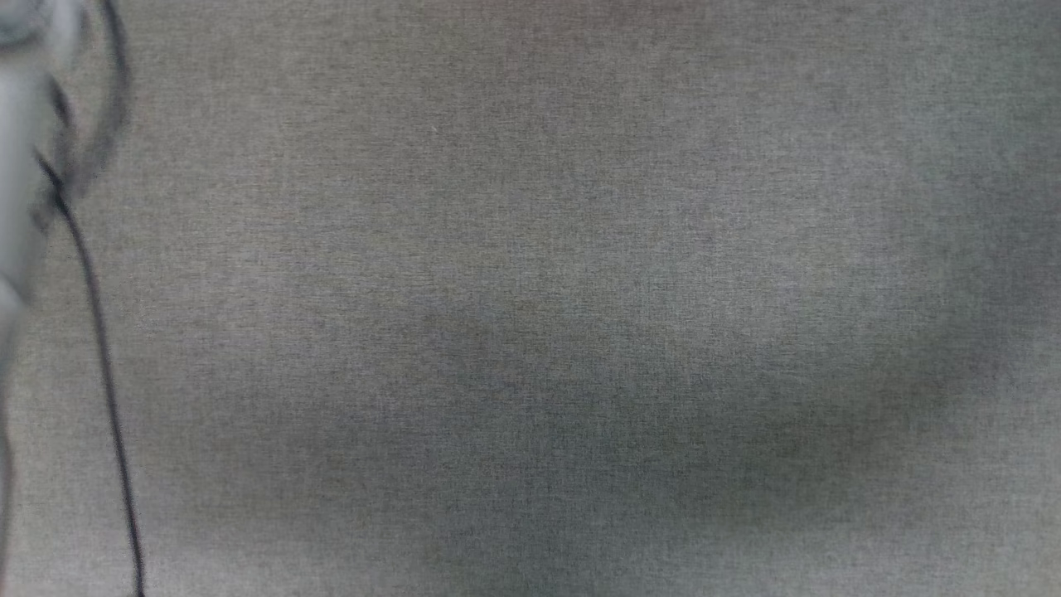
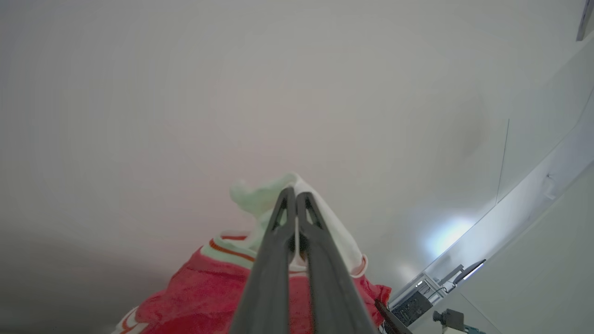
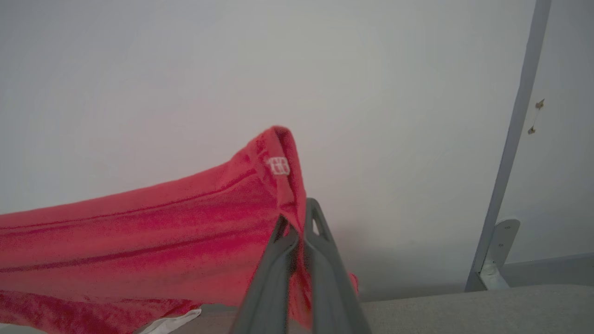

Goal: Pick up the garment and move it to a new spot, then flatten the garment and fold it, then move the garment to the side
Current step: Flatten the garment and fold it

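Between the closed fingers of my left pincer [image 2: 293, 192]: a white sleeve of the garment [image 2: 199, 292], its red body bunched behind the tips. My right pincer [image 3: 299, 215], likewise clamped, grips a red edge, with the cloth stretched away to its left. Step, by my judgement: lifted, in transit to the new spot; next, lower it onto the grey desk [image 3: 487, 306] below this pincer and spread it flat. Containers: none I can list.

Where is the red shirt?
In both wrist views, the soft red shirt with white sleeves hangs held up: left gripper pinches white sleeve, right gripper red edge.

Your head view: pale forearm [image 1: 21, 149] was blurred, cut by the left edge. Right wrist view: the garment [image 3: 139, 232] was cut off left and below.
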